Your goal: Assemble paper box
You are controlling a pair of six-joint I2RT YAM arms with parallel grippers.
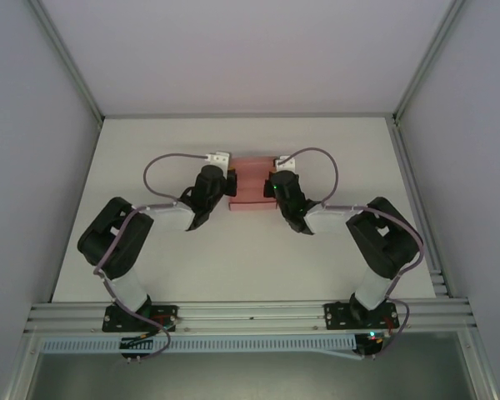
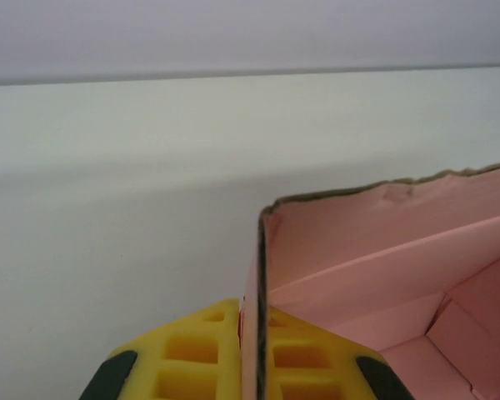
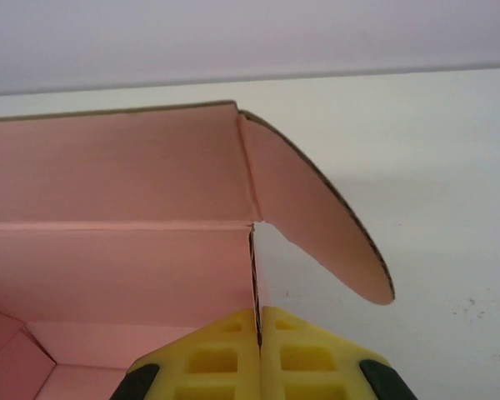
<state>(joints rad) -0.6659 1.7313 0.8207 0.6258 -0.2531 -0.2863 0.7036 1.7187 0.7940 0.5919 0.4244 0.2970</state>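
Between the two claws, on the white table [image 1: 233,258], the paper box [image 1: 254,190] is held with its open side up. Its left wall is pinched tight by the left claw [image 2: 253,346], and its right wall by the right claw [image 3: 258,342]. From above, its long side is seen running away from the arms. A round flap [image 3: 329,225] is stuck out past the right claw.

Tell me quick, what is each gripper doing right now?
Left gripper: shut on the paper box, pinching its left end wall.
Right gripper: shut on the paper box, pinching its right end wall.
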